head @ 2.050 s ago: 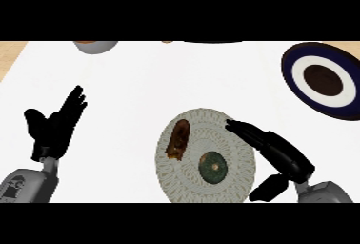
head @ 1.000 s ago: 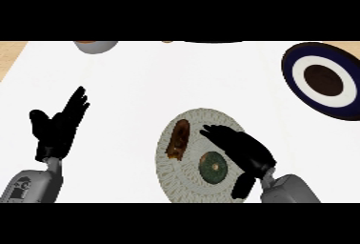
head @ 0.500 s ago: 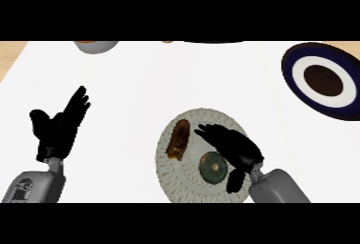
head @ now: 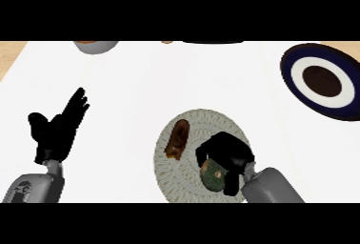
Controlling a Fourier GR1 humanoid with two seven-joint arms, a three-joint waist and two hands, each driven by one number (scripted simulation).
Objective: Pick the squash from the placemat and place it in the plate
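A dark green squash lies on the round woven placemat, low in the head view. My right hand sits on top of it, fingers curled down over its upper side and thumb at its lower right, hiding part of it. The plate, dark blue with a white ring and a dark centre, rests at the far right, well away from the hand. At the left my left hand rests open with fingers up.
A brown oblong food item lies on the placemat just left of my right hand. A grey bowl and a dark dish stand along the far edge. White counter spreads between placemat and plate.
My right hand has come in from the placemat's right over the squash, and its straight fingers have curled down round it. The left hand has stayed put.
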